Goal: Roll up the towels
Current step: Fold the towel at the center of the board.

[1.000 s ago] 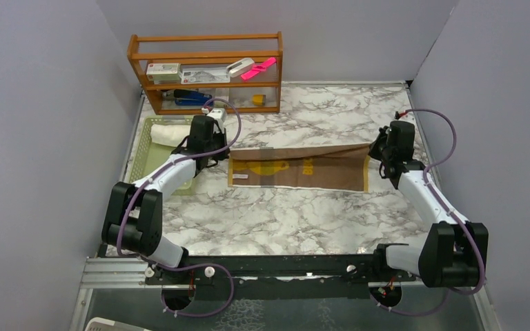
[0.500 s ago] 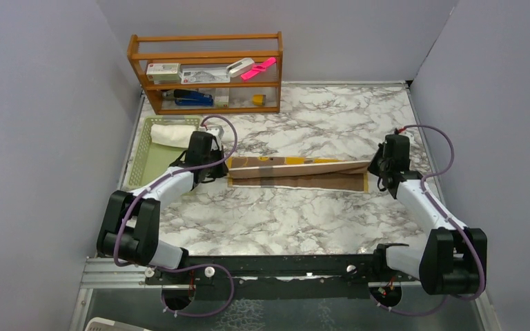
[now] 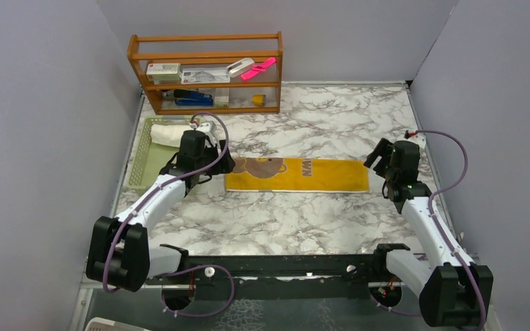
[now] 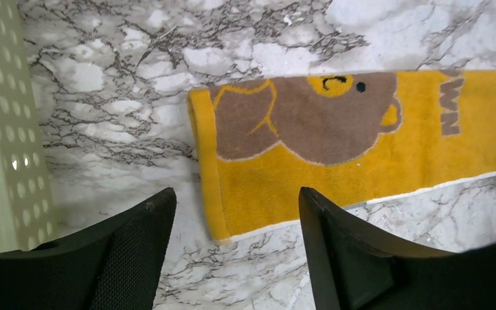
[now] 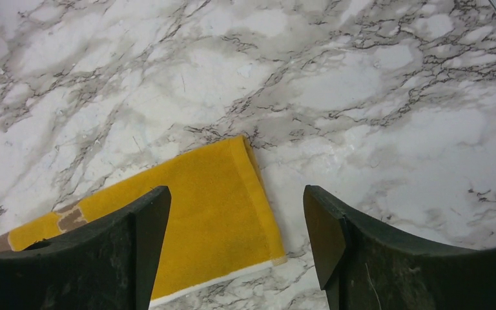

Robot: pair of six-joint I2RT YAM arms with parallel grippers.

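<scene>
- Towel, mustard-yellow, now lies flat as a long strip across the middle of the worktop, no longer lifted.
- Left gripper and right gripper have let go, jaws wide, over its ends.
- Rolling can likely begin.

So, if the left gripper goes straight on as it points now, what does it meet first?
Probably the yellow towel, at its left end, flat on the marble table, right ahead of the open left gripper; depth is unclear.

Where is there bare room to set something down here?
The marble table is bare between the yellow towel and its near edge, and between towel and wooden shelf. Crowded at left: green basket, white towel, left gripper.
</scene>
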